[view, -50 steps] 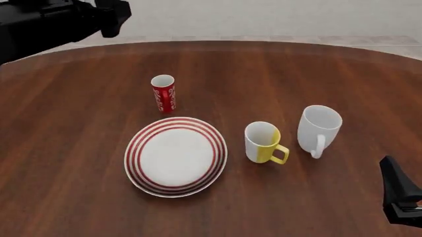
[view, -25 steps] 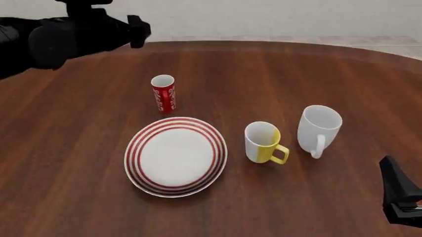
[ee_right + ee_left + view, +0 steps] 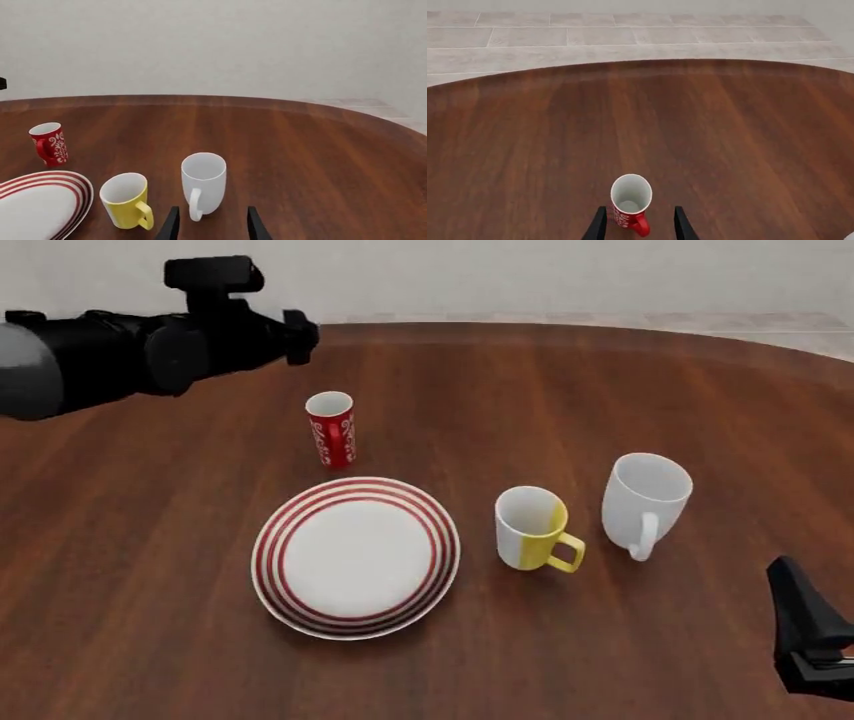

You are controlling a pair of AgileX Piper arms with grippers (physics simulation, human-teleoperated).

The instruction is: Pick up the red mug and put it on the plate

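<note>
The red mug (image 3: 330, 429) stands upright on the wooden counter (image 3: 641, 390), just behind the plate (image 3: 356, 557) and apart from its rim. The left gripper (image 3: 638, 226) hangs above the mug, its fingers (image 3: 598, 225) spread wide on either side, gripping nothing. The right gripper (image 3: 211, 225) sits low near the white mug (image 3: 203, 183), fingers apart and empty; a white-and-yellow mug (image 3: 537, 530) stands beside the plate.

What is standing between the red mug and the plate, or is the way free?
Nothing visible stands between them. The red mug sits just behind the plate on bare table; the yellow mug and white mug stand off to the plate's right.
</note>
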